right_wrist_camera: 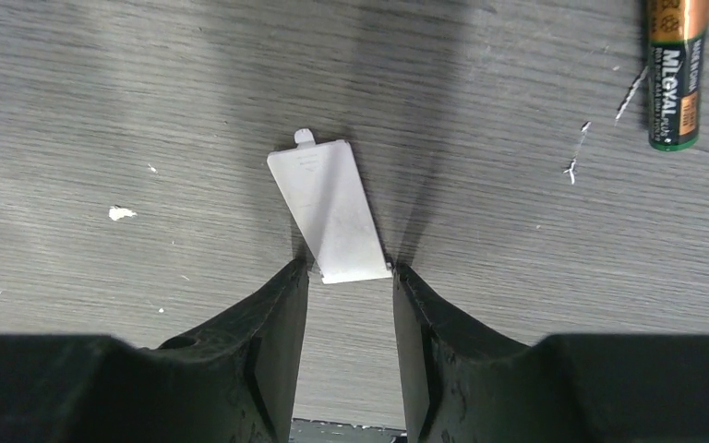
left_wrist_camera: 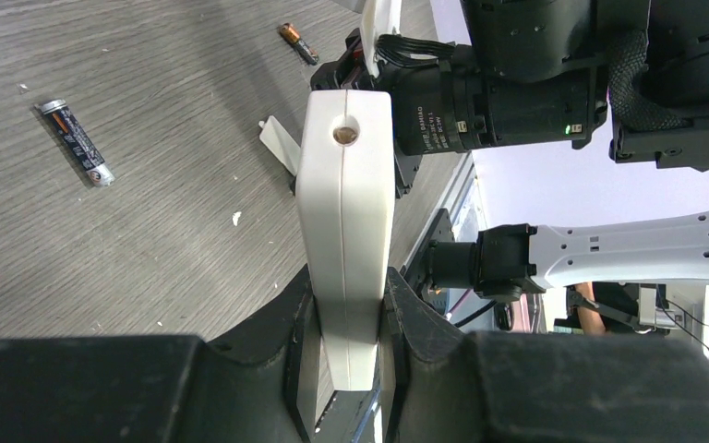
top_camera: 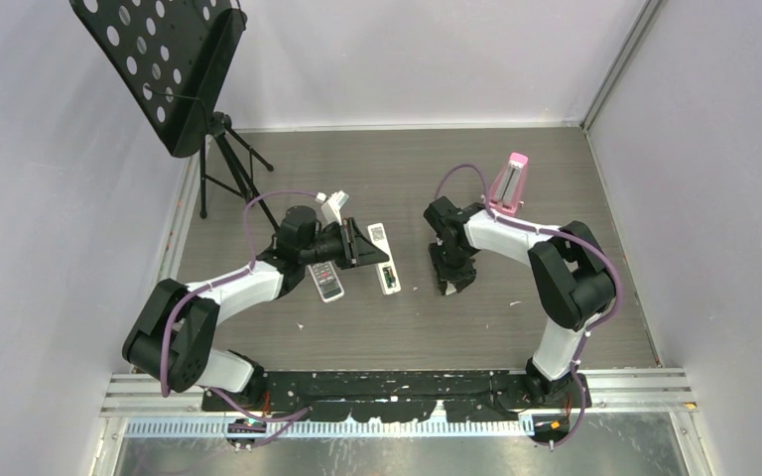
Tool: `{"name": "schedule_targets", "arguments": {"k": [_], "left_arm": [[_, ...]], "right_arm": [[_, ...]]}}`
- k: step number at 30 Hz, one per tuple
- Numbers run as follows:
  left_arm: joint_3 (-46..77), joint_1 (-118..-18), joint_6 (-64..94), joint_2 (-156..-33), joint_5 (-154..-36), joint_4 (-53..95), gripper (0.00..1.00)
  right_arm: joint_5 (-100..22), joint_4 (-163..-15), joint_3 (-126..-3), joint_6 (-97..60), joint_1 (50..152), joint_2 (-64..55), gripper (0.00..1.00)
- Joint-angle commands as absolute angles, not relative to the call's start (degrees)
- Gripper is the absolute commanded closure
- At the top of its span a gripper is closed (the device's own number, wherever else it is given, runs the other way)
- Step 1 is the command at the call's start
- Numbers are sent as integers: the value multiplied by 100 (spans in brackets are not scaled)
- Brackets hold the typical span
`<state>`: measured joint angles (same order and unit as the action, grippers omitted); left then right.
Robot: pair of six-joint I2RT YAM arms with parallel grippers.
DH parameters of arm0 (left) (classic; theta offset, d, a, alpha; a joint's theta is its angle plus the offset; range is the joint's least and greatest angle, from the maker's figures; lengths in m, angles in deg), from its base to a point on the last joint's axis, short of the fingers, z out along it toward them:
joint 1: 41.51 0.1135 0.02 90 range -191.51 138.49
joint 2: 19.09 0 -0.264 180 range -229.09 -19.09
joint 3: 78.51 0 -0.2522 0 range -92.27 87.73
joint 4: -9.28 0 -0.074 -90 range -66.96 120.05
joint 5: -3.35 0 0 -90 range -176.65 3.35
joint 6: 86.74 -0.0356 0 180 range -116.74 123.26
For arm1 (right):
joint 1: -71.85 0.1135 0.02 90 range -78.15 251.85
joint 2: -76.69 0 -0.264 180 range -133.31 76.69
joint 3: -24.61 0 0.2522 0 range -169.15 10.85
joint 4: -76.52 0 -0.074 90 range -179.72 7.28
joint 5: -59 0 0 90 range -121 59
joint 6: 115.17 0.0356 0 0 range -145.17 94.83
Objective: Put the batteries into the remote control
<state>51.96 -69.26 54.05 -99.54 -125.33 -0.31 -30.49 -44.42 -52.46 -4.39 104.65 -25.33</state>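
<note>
My left gripper [left_wrist_camera: 351, 277] is shut on a white remote [left_wrist_camera: 346, 203], seen edge-on with its faces hidden. In the top view those fingers [top_camera: 360, 244] reach the slim white remote with an open battery bay. The remote control [top_camera: 327, 284], dark-panelled, lies on the table under the left arm. A white battery cover [right_wrist_camera: 328, 208] lies flat on the table. My right gripper [right_wrist_camera: 351, 268] stands open, tips close against either side of the cover's near end. Batteries lie loose: two [left_wrist_camera: 76, 143] [left_wrist_camera: 297, 43] in the left wrist view, one [right_wrist_camera: 676, 74] beyond the cover.
A black perforated music stand [top_camera: 159, 69] on a tripod stands at the back left. A pink metronome [top_camera: 508, 183] stands behind the right arm. A small white piece [top_camera: 334, 206] is fixed to the arm just behind the left gripper. Walls close in the left, back and right sides.
</note>
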Motion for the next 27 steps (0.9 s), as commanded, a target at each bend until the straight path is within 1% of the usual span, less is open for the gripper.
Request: {"name": "schedule_targets", "arguments": {"k": [1,5,8,11,19,27], "left_arm": [[5127,-6910,5441,-9932,-12671,-352,100],[5117,-6904,5433,-9912,-12675,-318,100],[5117,-6911,5433,-9914,-12666,-308,100],[5124,-6909,5440,-9906,-12664,-315,100],[5141,-6910,5441,-9863,-12578,-293,100],[5205,-6911,5455,-10120,-11942,-227,100]], "right_arm": [[-3314,-4542,-5266,-595,10405,-2709,55],[-3338,-4531,-5235,-601,10385,-2818,55],[-3281,-4527,-5226,-585,10385,-2867,62],[-3206,-4561,-5209,-560,10385,-2840,64],[-3314,-4743,-5186,-411,10548,-2554,66],[-3298,-4663,-5173,-280,10752,-1946,64]]}}
